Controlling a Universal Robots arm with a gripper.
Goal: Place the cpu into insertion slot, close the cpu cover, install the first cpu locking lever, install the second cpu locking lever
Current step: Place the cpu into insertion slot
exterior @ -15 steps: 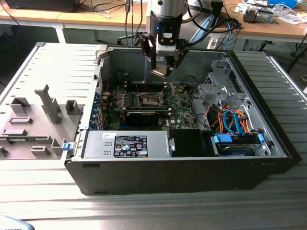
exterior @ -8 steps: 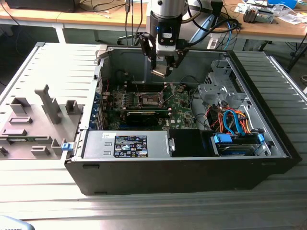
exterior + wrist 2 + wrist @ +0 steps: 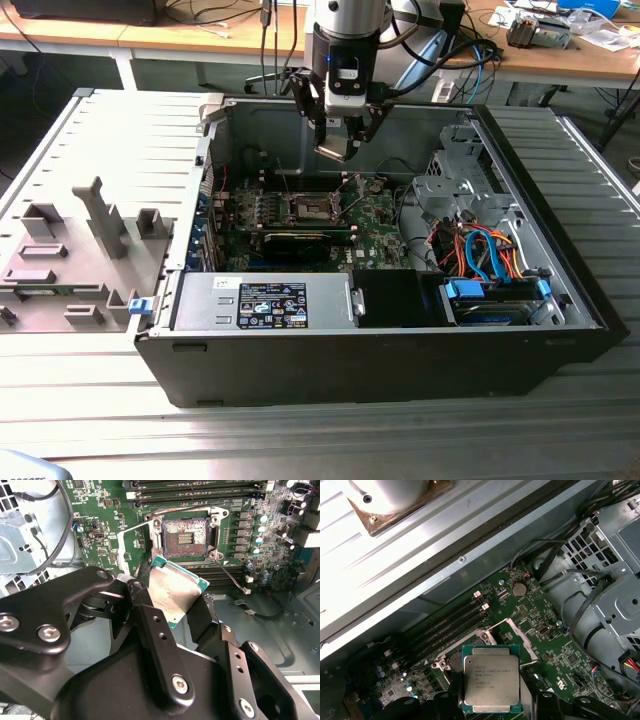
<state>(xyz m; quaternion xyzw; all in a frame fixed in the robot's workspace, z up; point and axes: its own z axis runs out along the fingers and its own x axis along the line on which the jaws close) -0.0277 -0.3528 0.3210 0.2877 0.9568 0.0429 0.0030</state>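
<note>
My gripper (image 3: pixel 337 148) hangs above the open computer case, shut on the cpu (image 3: pixel 334 152). The cpu (image 3: pixel 176 591) is a flat silver-grey square with a green edge, held by two opposite sides between the black fingers (image 3: pixel 145 605). It is tilted and in the air, still well above the insertion slot (image 3: pixel 186 531). The slot lies open, its dark centre and gold contacts bare. In the first wrist view the cpu (image 3: pixel 491 684) hides part of the slot (image 3: pixel 454 663). The silvery cpu cover (image 3: pixel 516 633) stands raised beside the slot. Thin wire levers (image 3: pixel 231 576) stick out from the socket's corners.
Black memory slots (image 3: pixel 452 622) run beside the socket. A grey drive cage (image 3: pixel 455 175) with coloured cables (image 3: pixel 485 250) fills the exterior view's right of the case. A power supply (image 3: pixel 265 300) sits at the front. A grey tray with part holders lies at the exterior view's left.
</note>
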